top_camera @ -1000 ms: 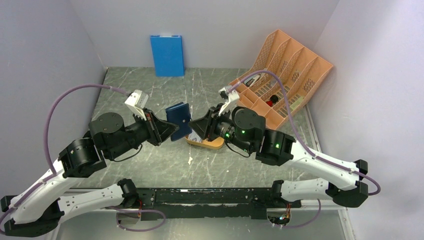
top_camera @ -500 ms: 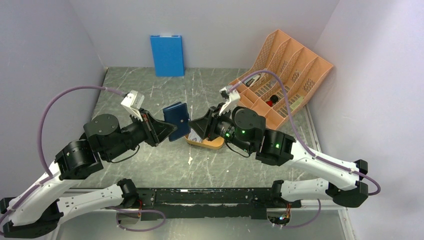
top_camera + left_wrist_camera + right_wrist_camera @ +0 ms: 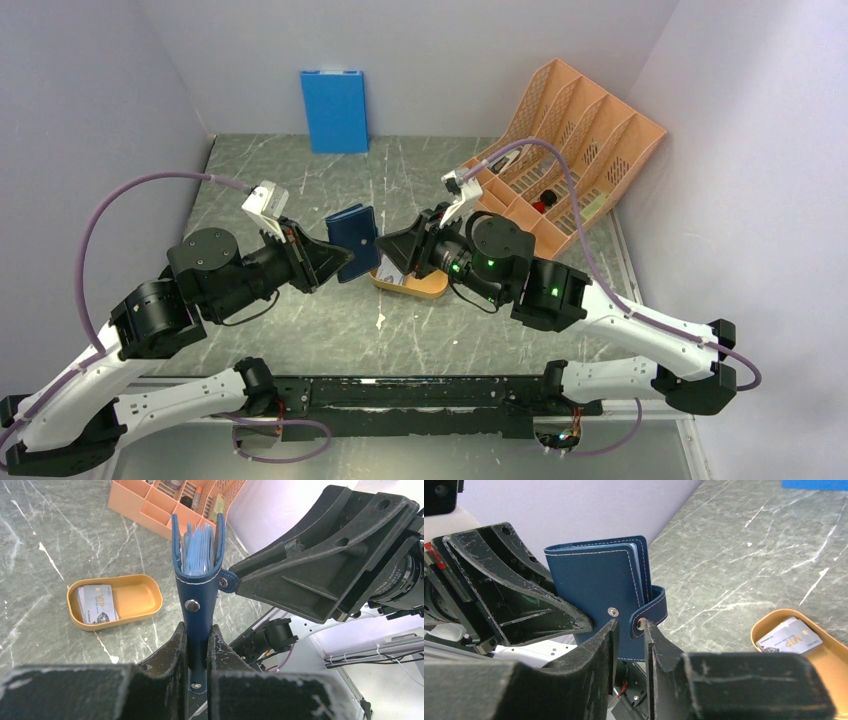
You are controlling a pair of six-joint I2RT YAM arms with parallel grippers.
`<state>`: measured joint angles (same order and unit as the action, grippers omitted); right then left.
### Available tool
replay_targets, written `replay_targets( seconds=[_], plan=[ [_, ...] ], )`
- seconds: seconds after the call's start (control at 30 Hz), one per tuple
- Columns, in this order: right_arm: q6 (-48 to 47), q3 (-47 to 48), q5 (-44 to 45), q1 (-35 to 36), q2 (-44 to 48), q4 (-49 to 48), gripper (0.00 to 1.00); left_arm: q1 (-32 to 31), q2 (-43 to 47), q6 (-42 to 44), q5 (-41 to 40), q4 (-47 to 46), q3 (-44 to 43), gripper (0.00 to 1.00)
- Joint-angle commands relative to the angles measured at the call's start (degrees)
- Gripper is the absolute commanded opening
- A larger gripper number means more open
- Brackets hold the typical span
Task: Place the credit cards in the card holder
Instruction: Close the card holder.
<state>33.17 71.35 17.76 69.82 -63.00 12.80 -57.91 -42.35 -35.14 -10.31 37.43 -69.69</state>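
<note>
Holding the card holder (image 3: 197,595) upright above the table (image 3: 50,540), the left end effector (image 3: 198,635) was clamped tight on its lower edge, likely to keep the pocket openings facing up and the snap tab (image 3: 651,612) reachable. Holder was folded, pale pockets showing at the top, tab unsnapped and pointing toward the right arm. Right end effector (image 3: 630,630) straddled that tab, fingers slightly apart; couldn't tell if it pinched. Probably set to pull the cover open. Credit cards (image 3: 97,605) lay in the orange oval tray (image 3: 120,622) on the table, not yet loaded.
</note>
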Motion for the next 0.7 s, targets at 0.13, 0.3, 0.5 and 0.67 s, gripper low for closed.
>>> replay_targets(
  seconds=[0.13, 0.3, 0.5, 0.67],
  plan=[
    [-0.2, 0.94, 0.08, -0.08, -0.36, -1.33, 0.24, 0.03, 0.47, 0.77, -0.46, -1.13, -0.31, 0.05],
    [-0.1, 1.11, 0.29, -0.11, -0.71, -1.32, 0.24, 0.0, 0.68, 0.77, -0.28, -1.15, -0.34, 0.05],
    [0.11, 0.84, 0.52, -0.06, -0.47, -1.83, 0.12, 0.07, 1.0, 0.64, -0.27, -1.09, -0.09, 0.05],
    [-0.14, 0.23, 0.22, -0.15, 0.35, -2.41, 0.0, 0.08, 1.17, 0.83, -0.86, -0.84, 0.0, 0.05]
  ],
)
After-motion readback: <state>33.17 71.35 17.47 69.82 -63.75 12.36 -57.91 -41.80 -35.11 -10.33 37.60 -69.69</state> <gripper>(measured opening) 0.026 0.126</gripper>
